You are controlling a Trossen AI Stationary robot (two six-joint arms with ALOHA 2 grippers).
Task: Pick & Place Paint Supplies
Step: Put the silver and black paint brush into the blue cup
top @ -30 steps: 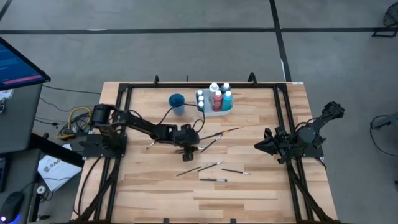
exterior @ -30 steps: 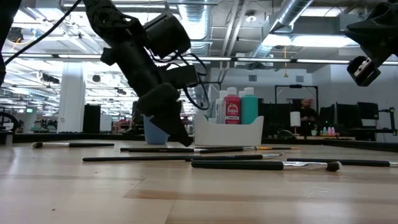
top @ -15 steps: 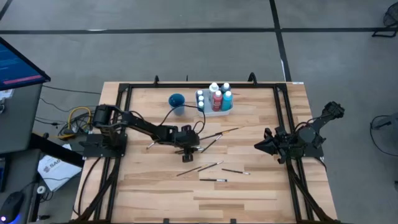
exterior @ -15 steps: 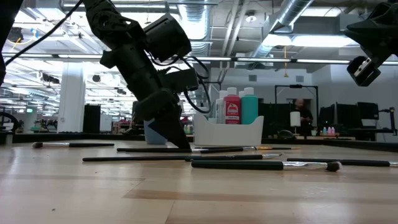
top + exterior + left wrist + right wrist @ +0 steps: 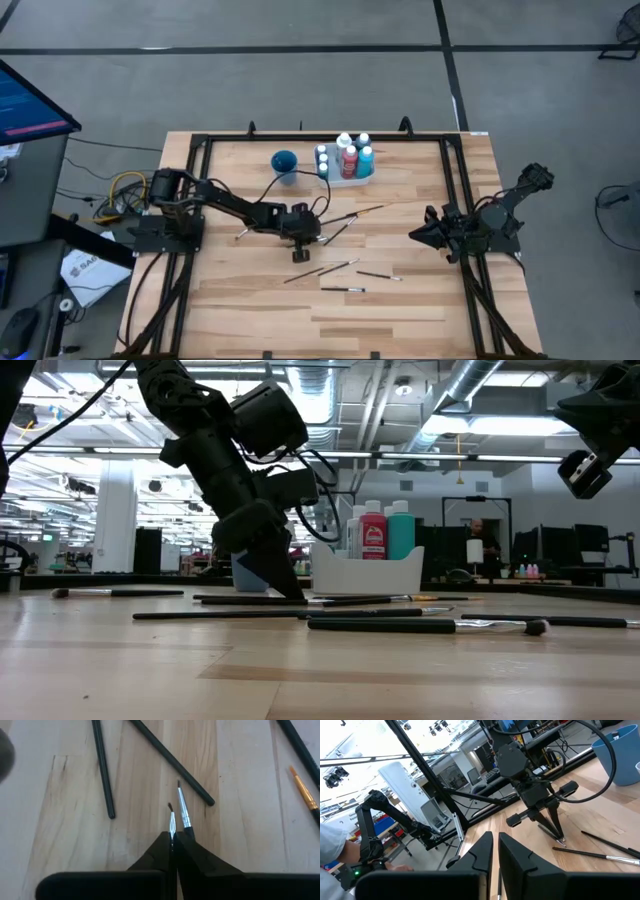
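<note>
My left gripper (image 5: pixel 304 238) points down at the table's middle, shut on a thin paintbrush (image 5: pixel 171 820) among loose dark-handled brushes; its tips are at the wood in the low view (image 5: pixel 292 594). A second brush tip (image 5: pixel 183 809) lies right beside the first and runs under one finger. More brushes lie flat on the table nearby (image 5: pixel 340 267), (image 5: pixel 378 274), (image 5: pixel 342 289), (image 5: pixel 362 211). Several white-capped paint bottles (image 5: pixel 348 160) stand in the white tray (image 5: pixel 352 181). My right gripper (image 5: pixel 418 236) waits, shut and empty, at the table's right side. My left gripper pinches the paintbrush just behind its silver ferrule (image 5: pixel 172 829) between its two fingertips, from above, pointing down. The bristle end sticks out past the tips, low over the wood. The handle is hidden under the gripper. Whether the fingers also touch the second brush, I cannot tell.
A blue cup (image 5: pixel 284 163) stands left of the tray at the far side. A brush (image 5: pixel 244 232) lies under the left arm. A black frame (image 5: pixel 200 150) runs around the table. A person shows in the room behind in the right wrist view (image 5: pixel 340 855).
My left gripper has come down a little, bringing its tips to the table at the brushes, and has then kept still.
</note>
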